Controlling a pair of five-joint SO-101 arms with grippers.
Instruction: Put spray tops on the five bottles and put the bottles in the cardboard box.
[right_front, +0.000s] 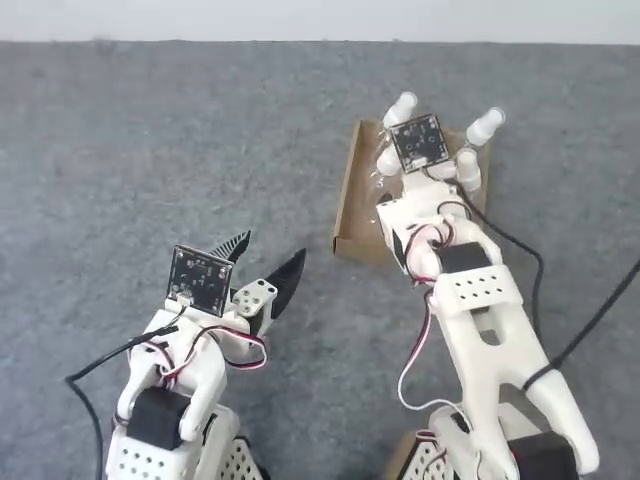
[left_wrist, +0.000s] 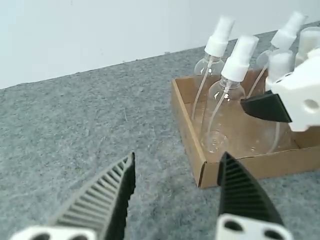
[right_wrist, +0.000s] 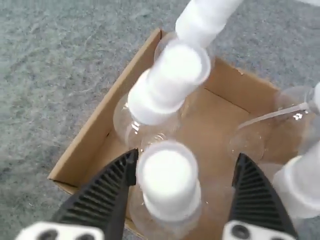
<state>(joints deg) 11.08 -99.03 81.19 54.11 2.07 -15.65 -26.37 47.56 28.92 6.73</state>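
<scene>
Over the box (right_front: 349, 190) the right gripper (right_wrist: 187, 157) hangs with its jaws spread to either side of one bottle (right_wrist: 167, 182) standing inside. Contact between either jaw and its top cannot be told. Other bottles (left_wrist: 220, 120) stand upright in the box, and every one visible carries a white spray top (left_wrist: 219, 32). What appear to be five tops show from the left wrist, though overlap leaves the count unsure. Well apart from the box, the left gripper (left_wrist: 178, 157) hangs high over the grey mat (right_front: 150, 150), jaws spread, holding nothing. Assessment: capping looks complete and boxing complete or nearly so. Outstanding items are confirming the fifth bottle and clearing the right arm from the box.
</scene>
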